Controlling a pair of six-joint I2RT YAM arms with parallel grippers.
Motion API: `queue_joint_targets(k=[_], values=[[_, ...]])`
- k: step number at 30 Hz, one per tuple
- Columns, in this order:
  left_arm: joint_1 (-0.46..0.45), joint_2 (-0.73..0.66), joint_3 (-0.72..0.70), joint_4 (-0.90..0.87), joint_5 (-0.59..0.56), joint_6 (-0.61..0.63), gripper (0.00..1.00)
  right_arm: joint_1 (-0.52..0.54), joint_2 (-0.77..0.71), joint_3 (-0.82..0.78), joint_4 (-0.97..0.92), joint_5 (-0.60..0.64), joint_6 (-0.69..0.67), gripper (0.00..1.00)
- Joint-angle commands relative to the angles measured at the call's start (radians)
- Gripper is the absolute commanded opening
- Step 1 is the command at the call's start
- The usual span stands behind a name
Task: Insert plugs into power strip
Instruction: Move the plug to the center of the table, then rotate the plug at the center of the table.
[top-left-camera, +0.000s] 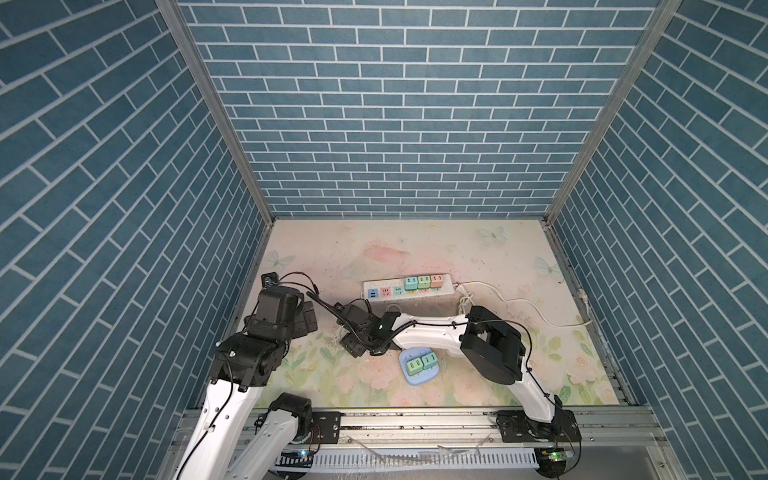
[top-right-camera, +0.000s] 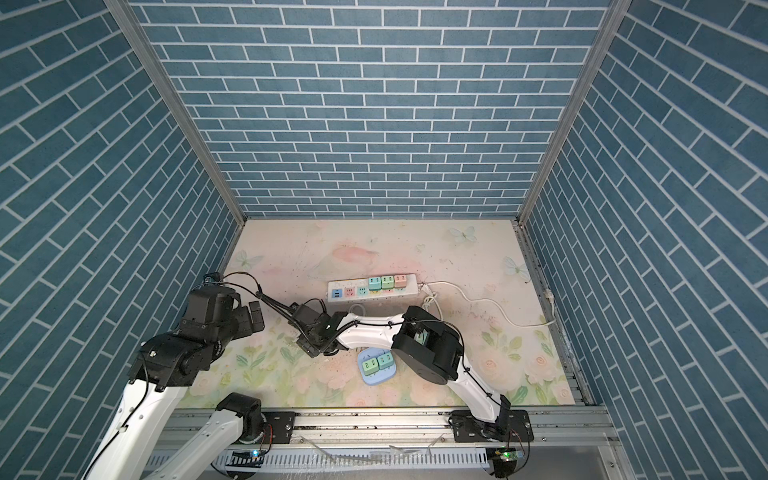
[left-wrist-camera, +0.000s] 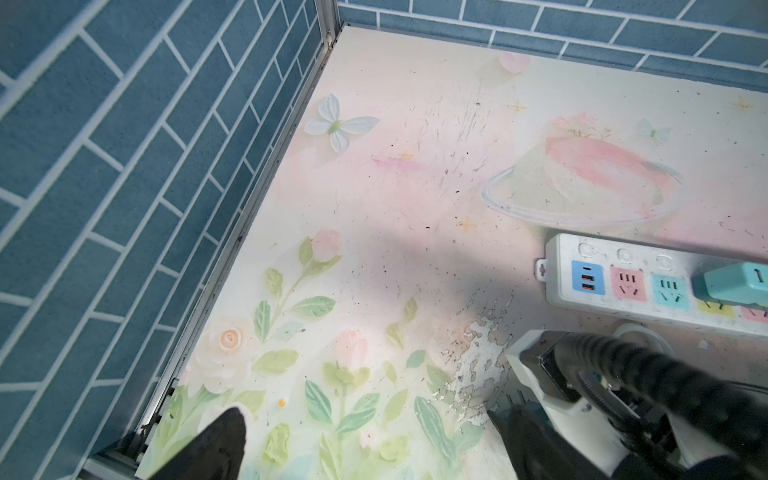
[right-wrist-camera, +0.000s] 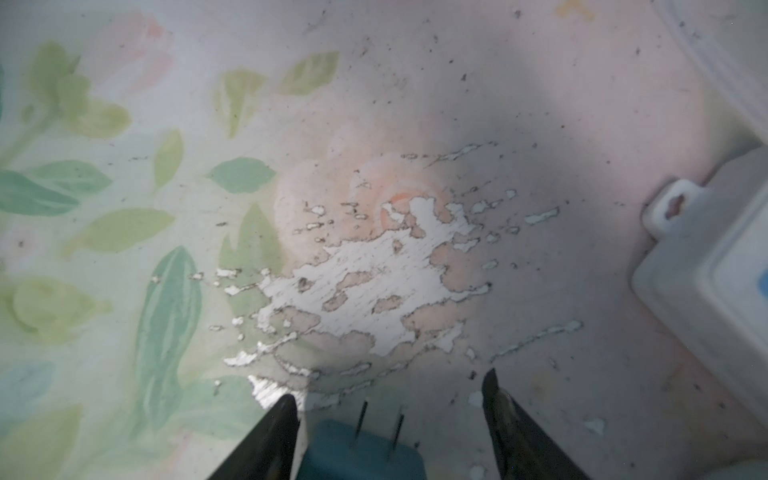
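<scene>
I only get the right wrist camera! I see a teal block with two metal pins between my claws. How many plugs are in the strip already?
Observer: Three sit in the long white power strip: a teal cube plug, a green cube plug and a pinkish-tan cube plug, all at its cord end.
Operator: Which holes are empty?
Observer: The pink socket and the teal socket, next to the blue USB panel.
Operator: Any plugs left waiting?
Observer: Two spare green plugs show side by side on the light-blue pad; more may be hidden.
</scene>
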Motion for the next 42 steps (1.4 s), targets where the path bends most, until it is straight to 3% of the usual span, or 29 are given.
queue_joint_targets(k=[1,14,18,26,42], values=[[0.006,-0.004,-0.014,0.014,0.005,0.005,1.0,-0.028,-0.048,-0.049,0.009,0.04,0.001,0.73],[0.006,-0.007,-0.015,0.017,0.015,0.006,1.0,-0.104,-0.161,-0.198,0.071,0.028,0.038,0.73],[0.006,-0.008,-0.015,0.017,0.017,0.006,1.0,-0.104,-0.209,-0.255,0.089,-0.026,0.018,0.8],[0.006,-0.011,-0.015,0.019,0.02,0.007,1.0,-0.095,-0.246,-0.344,0.096,-0.124,0.031,0.8],[0.006,-0.019,-0.016,0.02,0.026,0.007,1.0,-0.035,-0.243,-0.348,0.12,-0.204,0.093,0.63]])
